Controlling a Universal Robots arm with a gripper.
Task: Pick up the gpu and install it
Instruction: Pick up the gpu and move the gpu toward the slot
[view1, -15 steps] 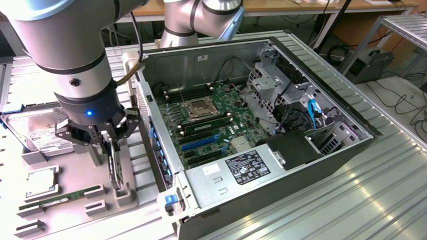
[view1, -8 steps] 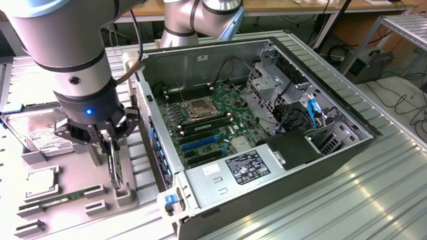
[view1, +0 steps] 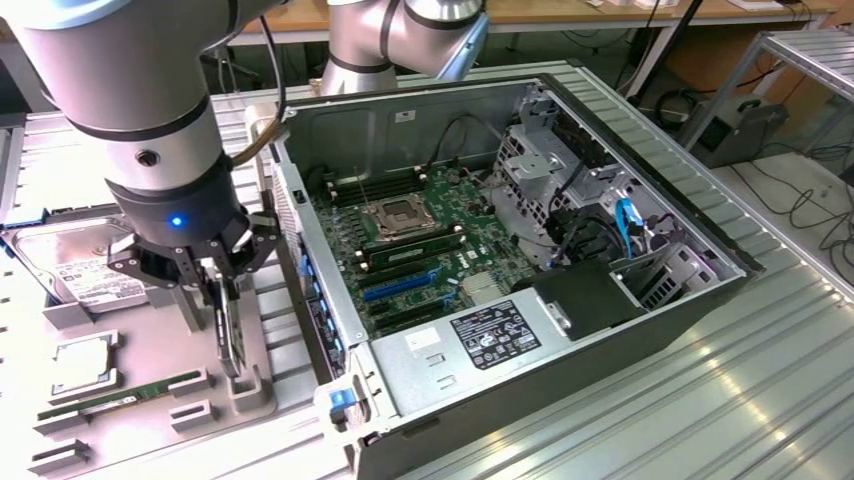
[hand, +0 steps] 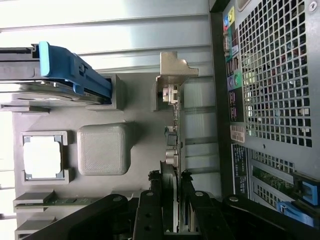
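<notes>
The gpu (view1: 231, 340) hangs in the gripper just above its slot in the grey tray (view1: 140, 335), at the exterior view's left, just beside the open computer case (view1: 561, 385). The gripper (view1: 220, 290) straddles the gpu from above, jaws mostly closed and, as far as I can tell, pressed on both faces.

The gpu looks light, stiff and thin, with fragile parts on its faces, so the bare board near its top edge is the place to hold it.

On the tray: one hard drive (view1: 74, 275), one processor (view1: 83, 362), one memory stick (view1: 120, 397).
</notes>
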